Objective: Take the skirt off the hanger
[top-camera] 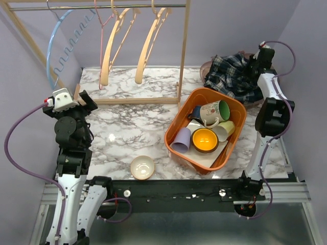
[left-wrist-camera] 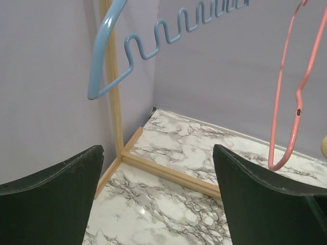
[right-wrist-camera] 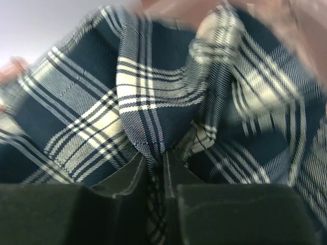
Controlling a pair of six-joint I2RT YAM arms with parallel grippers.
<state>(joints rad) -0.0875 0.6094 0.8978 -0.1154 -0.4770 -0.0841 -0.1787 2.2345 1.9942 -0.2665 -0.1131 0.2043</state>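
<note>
Plaid skirt (top-camera: 232,76) lies bunched in a pinkish basket just behind the orange bin (top-camera: 180,115), toward its far right corner. Right gripper (top-camera: 254,64) is down on the cloth there, its fingers nearly together and pinching a fold of the fabric. Left gripper (top-camera: 84,99) hangs well to the left of the bin, fingers spread wide, holding nothing, facing the wooden rack (top-camera: 138,100).

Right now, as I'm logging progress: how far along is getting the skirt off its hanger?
Done: the plaid skirt lies heaped at the table's far right, not on the rack. In hand: the right gripper pinches a fold of it. Left: freeing any hanger hidden inside, which I cannot see; the left gripper is open.
</note>
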